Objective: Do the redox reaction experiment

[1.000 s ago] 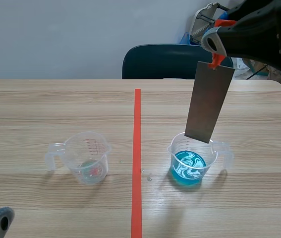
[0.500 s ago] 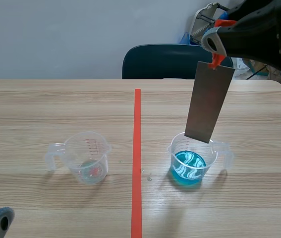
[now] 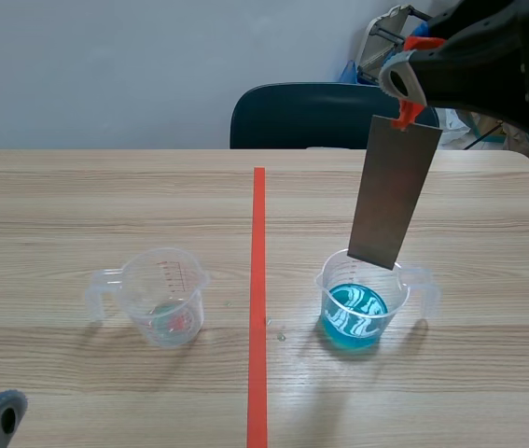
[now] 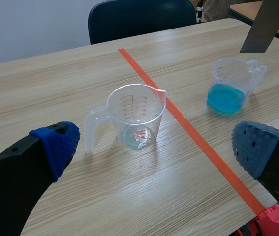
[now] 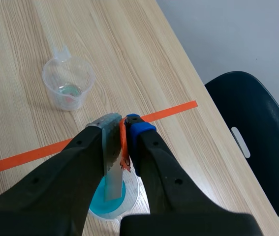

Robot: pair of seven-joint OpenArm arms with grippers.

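Two containers, jug of blue liquid [image 3: 330,284], near-empty jug [image 3: 164,280], right gripper [image 5: 122,129] clamping metal strip [image 3: 393,201], left gripper [image 4: 154,145] spread wide

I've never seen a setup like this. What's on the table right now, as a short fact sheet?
right gripper: shut on the metal strip, raised
metal strip: grey, hangs over the blue cup, apparently not dipped
blue cup: clear plastic, blue liquid inside, right of the tape line
other cup: clear, nearly empty, left of the tape line
left gripper: open, low, holding nothing
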